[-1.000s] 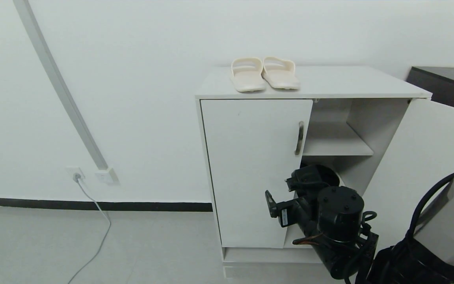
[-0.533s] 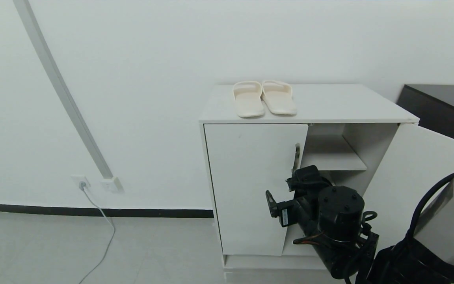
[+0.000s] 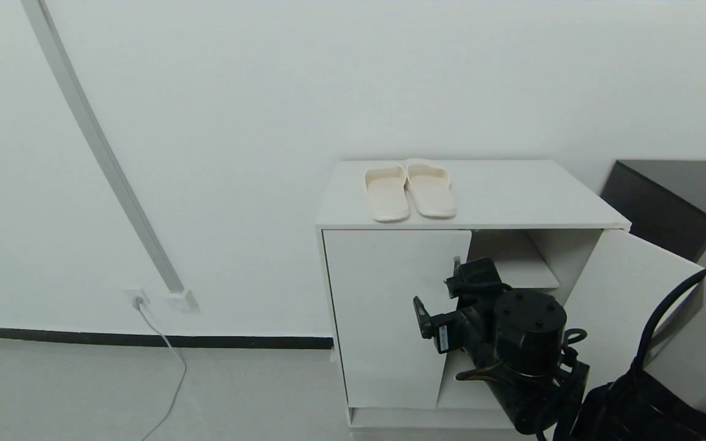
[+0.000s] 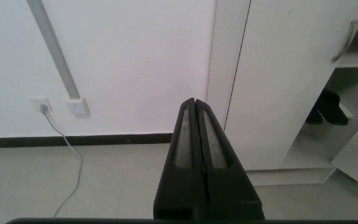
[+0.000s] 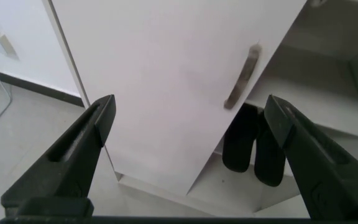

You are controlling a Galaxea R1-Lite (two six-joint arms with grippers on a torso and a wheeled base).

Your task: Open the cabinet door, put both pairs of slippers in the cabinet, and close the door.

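My right gripper (image 5: pixel 189 106) is spread, left gripper (image 4: pixel 194 106) pressed together. I'd raise the right and pinch both cream slippers (image 3: pixel 409 191) by their near ends.

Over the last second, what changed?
Only the camera moved: the whole head view slid down the frame. Nothing taken hold of or let go. Cream slippers stay on the cabinet top, black slippers on its bottom shelf, right door open, left door shut, right gripper open and empty.

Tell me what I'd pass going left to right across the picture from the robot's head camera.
wall socket → cream slippers → open cabinet door
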